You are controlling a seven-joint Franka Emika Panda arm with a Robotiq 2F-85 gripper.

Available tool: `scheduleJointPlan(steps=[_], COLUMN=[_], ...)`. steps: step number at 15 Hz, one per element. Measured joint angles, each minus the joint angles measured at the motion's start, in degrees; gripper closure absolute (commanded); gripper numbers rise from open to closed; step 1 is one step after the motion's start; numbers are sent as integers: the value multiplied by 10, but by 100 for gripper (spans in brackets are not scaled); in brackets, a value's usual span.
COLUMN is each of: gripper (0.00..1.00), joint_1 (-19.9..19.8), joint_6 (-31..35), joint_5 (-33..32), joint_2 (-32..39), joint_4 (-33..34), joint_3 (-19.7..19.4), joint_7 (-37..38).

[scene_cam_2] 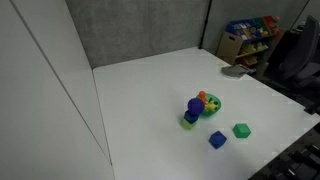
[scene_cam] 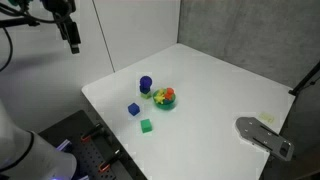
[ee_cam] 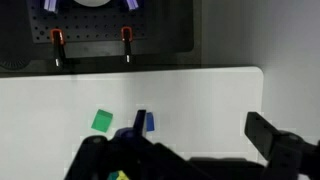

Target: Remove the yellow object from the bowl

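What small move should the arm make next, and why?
Probably bring the hand across and down toward the bowl: it hangs high up, far from the yellow object, which lies in the bowl beside an orange piece.

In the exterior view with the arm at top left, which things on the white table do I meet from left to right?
blue cube → green cube → green bowl → grey flat piece at the table's edge.

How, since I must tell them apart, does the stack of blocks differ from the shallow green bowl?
The stack of blocks stands taller and narrower; the shallow green bowl is lower and wider. The bowl holds toy pieces; the stack has a purple ball on top. Both stand side by side.
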Motion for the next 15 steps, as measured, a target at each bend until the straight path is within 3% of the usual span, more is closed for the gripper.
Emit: scheduleJointPlan(steps=[15], gripper=[0], joint_1=[-10], joint_6=[7], joint_5=[0], joint_2=[2], joint_4=[0], joint_3=[12], joint_7=[0])
